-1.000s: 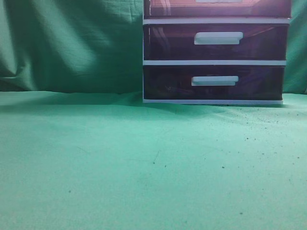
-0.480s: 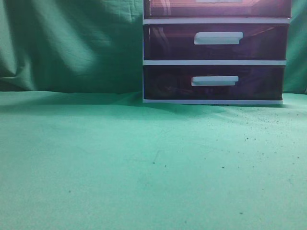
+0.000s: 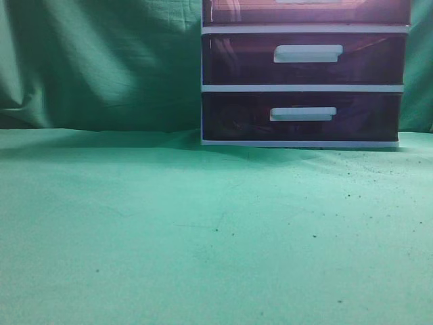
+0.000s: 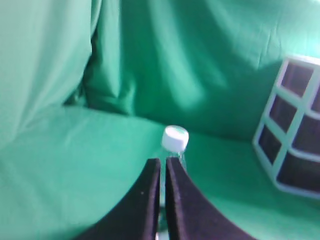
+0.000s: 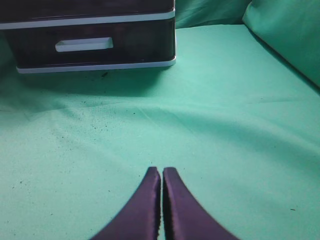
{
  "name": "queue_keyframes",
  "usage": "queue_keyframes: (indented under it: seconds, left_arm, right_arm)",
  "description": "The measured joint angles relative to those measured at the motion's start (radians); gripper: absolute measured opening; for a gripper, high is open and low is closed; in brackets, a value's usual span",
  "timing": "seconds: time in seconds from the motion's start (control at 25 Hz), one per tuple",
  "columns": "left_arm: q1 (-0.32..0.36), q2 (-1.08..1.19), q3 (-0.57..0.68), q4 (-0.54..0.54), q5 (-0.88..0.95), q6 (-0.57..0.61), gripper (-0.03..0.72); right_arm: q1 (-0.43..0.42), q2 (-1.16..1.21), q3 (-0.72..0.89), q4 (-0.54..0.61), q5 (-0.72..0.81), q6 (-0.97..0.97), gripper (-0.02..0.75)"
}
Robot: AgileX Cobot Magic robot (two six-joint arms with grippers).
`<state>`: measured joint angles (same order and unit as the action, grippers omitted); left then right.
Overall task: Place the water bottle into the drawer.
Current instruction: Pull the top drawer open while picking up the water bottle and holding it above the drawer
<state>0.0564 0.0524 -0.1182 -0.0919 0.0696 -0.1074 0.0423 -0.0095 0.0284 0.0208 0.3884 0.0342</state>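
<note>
Beyond the closed left claw (image 4: 163,167), an unlabelled white-capped water bottle (image 4: 175,142).

Pretty much everything here is green: the cloth over the table (image 3: 169,230) is a minty green with tiny dark specks scattered on the right side, and the backdrop curtain (image 3: 101,61) is a deeper green. The drawer unit (image 3: 302,88) has a white frame, dark purple see-through fronts and white bar handles. The water bottle (image 4: 174,142) is clear with a white cap. Fingers (image 4: 145,200) on the left gripper are black; right fingers (image 5: 145,205) look dark purplish.
</note>
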Motion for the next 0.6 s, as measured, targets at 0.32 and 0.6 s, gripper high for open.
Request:
queue_keyframes:
  seconds: [0.32,0.6]
  left_arm:
    - [0.0,0.343,-0.146,-0.116,0.177,0.007,0.0]
    - [-0.011,0.564,-0.255,-0.139,0.209,0.182,0.0]
  right_arm:
    - [0.0,0.0,0.0,0.0,0.0,0.0,0.0]
    - [0.0,0.0,0.0,0.0,0.0,0.0,0.0]
